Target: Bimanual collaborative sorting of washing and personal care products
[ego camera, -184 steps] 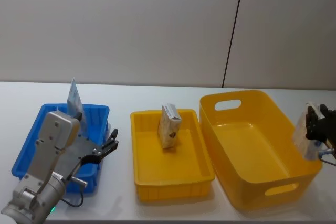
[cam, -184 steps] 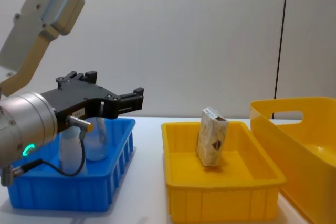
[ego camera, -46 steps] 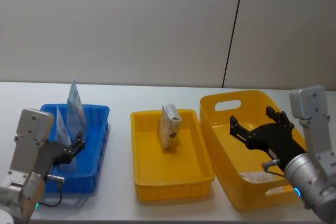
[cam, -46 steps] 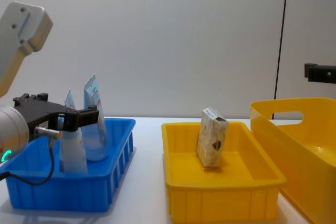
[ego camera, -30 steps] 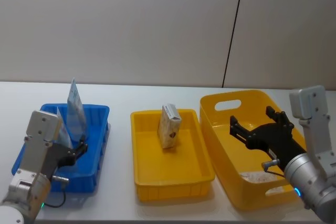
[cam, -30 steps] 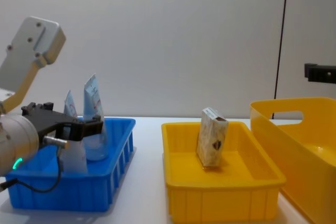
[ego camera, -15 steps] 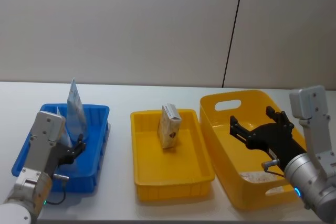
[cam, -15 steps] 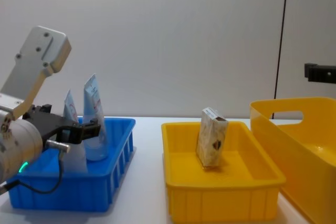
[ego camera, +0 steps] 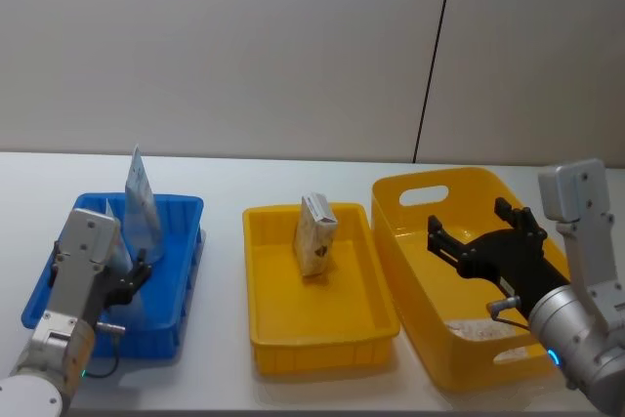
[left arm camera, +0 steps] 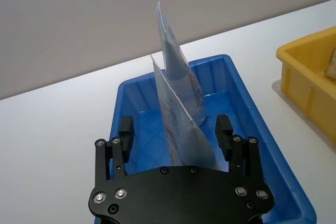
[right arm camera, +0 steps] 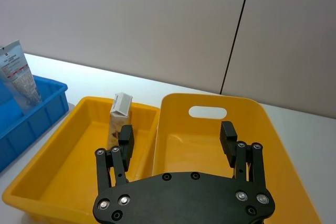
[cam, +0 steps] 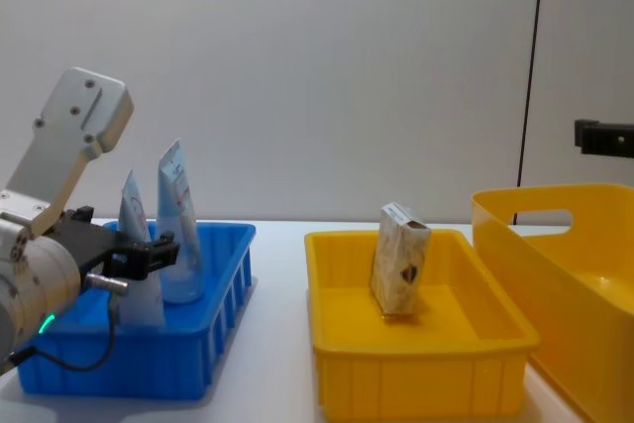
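Two pale-blue tubes stand upright in the blue bin (ego camera: 186, 212): a taller one (ego camera: 140, 197) with red print and a shorter one (ego camera: 112, 233) nearer me. My left gripper (left arm camera: 175, 128) is open low over that bin, its fingers on either side of the nearer tube (left arm camera: 181, 140) with gaps showing; the taller tube (left arm camera: 178, 74) stands beyond. A beige carton (ego camera: 315, 233) stands in the shallow yellow tray (ego camera: 322, 339). My right gripper (ego camera: 480, 233) hangs open over the deep yellow bin (ego camera: 439, 192), holding nothing. A pale speckled item (ego camera: 476, 330) lies on that bin's floor.
The three containers stand side by side on a white table (ego camera: 225, 368), blue at the left, deep yellow at the right, with narrow gaps between them. A grey wall (ego camera: 293, 46) rises behind the table.
My left gripper has moved down into the blue bin and is just starting to close. The tubes and the carton have not moved, but the right arm has moved sideways and its gripper has opened.
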